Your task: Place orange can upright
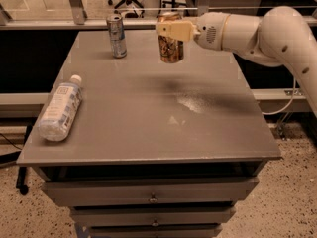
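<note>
The orange can (171,47) is upright, shiny copper-orange with pale markings, over the far middle of the grey table (148,113). My gripper (172,29) reaches in from the right and is shut on the can's upper part, with a cream finger (174,30) across its front. The can's base hangs clear of the tabletop. The white arm (257,33) stretches away to the right.
A taller slim silver-blue can (117,35) stands upright just left of the orange can. A clear plastic bottle with a white cap (60,108) lies on its side near the table's left edge. Drawers (151,197) sit below the tabletop. A railing (148,9) runs behind.
</note>
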Available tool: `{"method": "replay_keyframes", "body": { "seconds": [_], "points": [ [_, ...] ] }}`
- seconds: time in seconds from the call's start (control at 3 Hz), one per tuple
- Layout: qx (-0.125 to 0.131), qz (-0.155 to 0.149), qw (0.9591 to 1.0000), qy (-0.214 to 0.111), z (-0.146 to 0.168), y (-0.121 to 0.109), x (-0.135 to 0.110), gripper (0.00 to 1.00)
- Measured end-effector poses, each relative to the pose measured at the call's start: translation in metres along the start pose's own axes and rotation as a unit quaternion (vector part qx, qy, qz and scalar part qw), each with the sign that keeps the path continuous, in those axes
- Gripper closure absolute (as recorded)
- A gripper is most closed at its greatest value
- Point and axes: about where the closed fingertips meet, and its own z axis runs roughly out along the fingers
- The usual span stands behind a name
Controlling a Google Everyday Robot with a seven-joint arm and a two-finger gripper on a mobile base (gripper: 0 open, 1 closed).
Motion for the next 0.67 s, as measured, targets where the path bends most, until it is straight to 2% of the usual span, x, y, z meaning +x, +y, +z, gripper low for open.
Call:
{"method": "replay_keyframes", "body": {
  "seconds": [0.33,0.67],
  "points": [
    [-0.023,-0.004,0.9986,-0.047,-0.0009,0.0069,0.0085,1.00],
    [-0.039,-0.033,0.9970,-0.058,-0.0007,0.0147,0.0182,1.00]
  ]
}}
